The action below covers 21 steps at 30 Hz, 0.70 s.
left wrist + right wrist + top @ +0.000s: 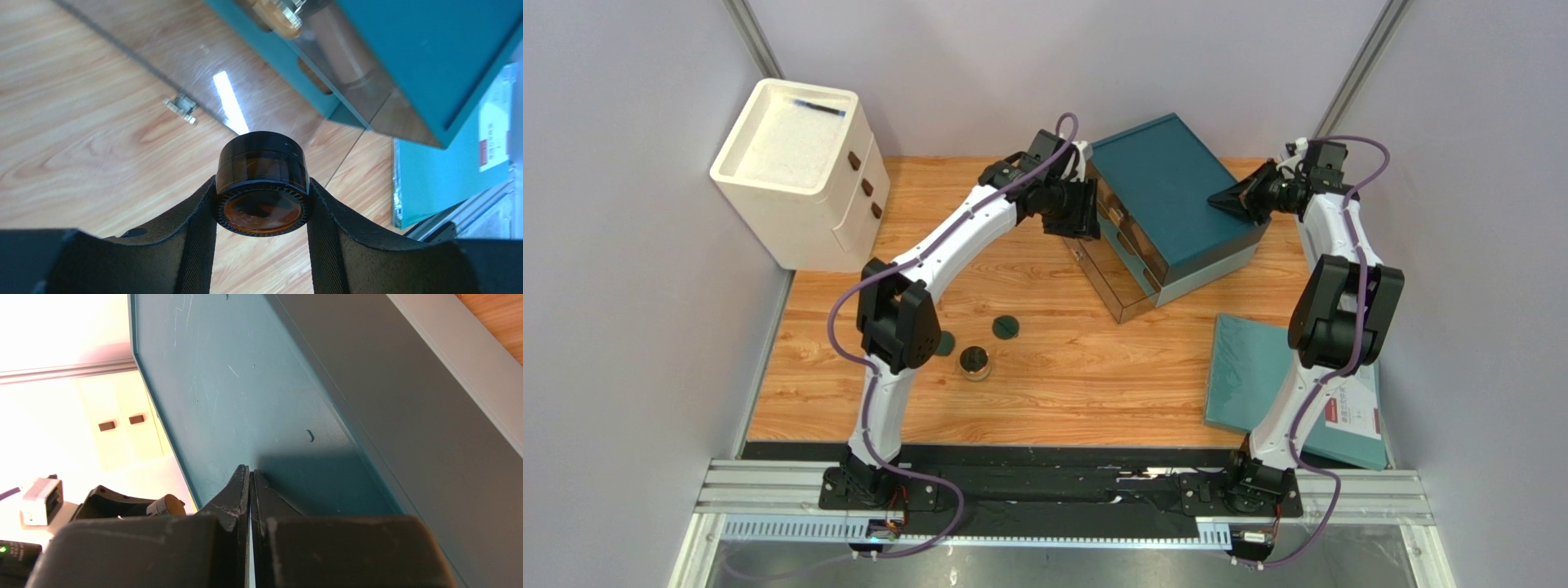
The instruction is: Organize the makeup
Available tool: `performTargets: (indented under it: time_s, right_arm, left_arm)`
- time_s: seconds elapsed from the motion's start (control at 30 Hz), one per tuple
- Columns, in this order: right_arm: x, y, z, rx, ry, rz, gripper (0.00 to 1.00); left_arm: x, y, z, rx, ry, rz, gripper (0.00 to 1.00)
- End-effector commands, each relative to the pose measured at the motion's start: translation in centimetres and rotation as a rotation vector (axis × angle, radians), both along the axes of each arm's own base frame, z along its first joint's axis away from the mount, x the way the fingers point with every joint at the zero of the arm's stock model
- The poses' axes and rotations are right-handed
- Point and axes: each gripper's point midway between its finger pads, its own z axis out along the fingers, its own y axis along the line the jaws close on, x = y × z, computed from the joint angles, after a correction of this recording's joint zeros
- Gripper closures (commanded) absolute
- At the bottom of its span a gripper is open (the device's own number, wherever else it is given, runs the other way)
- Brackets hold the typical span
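Note:
My left gripper [262,199] is shut on a dark amber round jar [261,162] and holds it above the wood beside the teal drawer box [1173,196]. In the top view this gripper [1078,211] is at the box's left side, over its pulled-out clear drawer [1109,279]. Inside the box's clear drawers I see a peach tube [334,52] and a ribbed cap [282,12]. Another dark round jar [976,363] and two dark green discs [1005,327] [944,344] lie on the table. My right gripper [250,473] is shut and empty, tips on the teal box top [245,386].
A white drawer cabinet [799,165] stands at the back left. A flat teal panel [1259,374] with a paper sheet lies at the right, by the right arm. Grey walls close in both sides. The open drawer's clear front and metal handle [181,109] jut over the wood.

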Motion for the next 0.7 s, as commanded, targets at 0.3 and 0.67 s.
performTargets:
  time_s: [0.3,0.67]
  right_arm:
    - [-3.9,0.3,-9.4,-0.049,0.319,-0.005,0.97]
    - [-3.9,0.2,-9.1,-0.055,0.318,-0.002,0.96]
  left_arm:
    - [0.0,-6.3,-3.0,-0.1,0.099,-0.086,0.62]
    - [-0.2,-6.7,-2.4,-0.085,0.063,-0.141,0.42]
